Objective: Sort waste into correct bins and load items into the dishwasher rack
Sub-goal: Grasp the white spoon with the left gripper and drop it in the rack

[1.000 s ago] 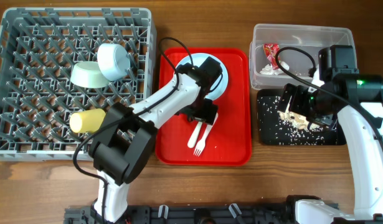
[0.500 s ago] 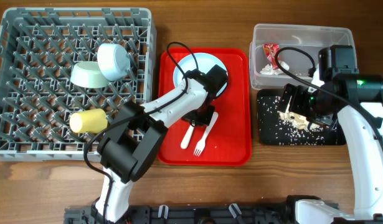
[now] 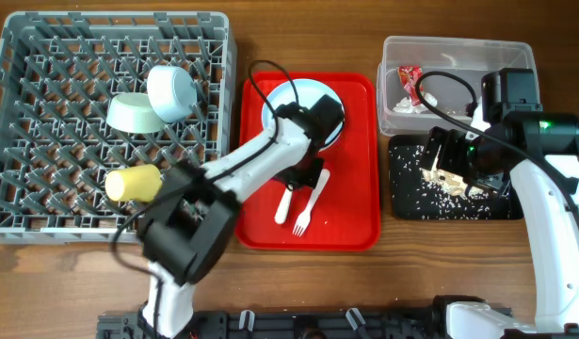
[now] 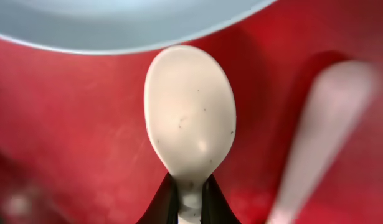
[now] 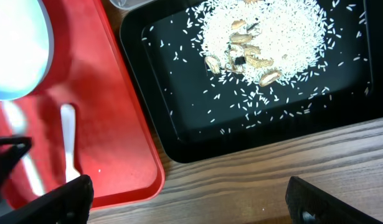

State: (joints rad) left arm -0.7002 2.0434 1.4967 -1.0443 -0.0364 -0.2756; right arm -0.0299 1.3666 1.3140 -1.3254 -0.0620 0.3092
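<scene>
My left gripper (image 3: 304, 176) is down on the red tray (image 3: 350, 212), shut on the neck of the white spoon (image 4: 190, 118); its black fingertips (image 4: 168, 200) pinch just below the spoon's bowl. The pale blue plate (image 4: 116, 25) lies just beyond the spoon, and the white fork (image 3: 309, 205) is beside it. In the dishwasher rack (image 3: 44, 141) sit the blue bowl (image 3: 171, 91), mint bowl (image 3: 134, 113) and yellow cup (image 3: 132, 183). My right gripper (image 5: 191, 205) hangs open over the near edge of the black tray (image 5: 179, 118), which holds rice scraps (image 5: 266, 37). The red-and-white wrapper (image 3: 409, 83) is in the clear tub (image 3: 458, 52).
The red tray lies between the rack and the two bins. Bare wood table (image 3: 411, 273) runs along the front edge. Peanut-like scraps (image 5: 241, 53) are mixed into the rice pile.
My left gripper has gone from open to shut on the spoon's neck, and the left arm has shifted slightly. The right arm has not moved.
</scene>
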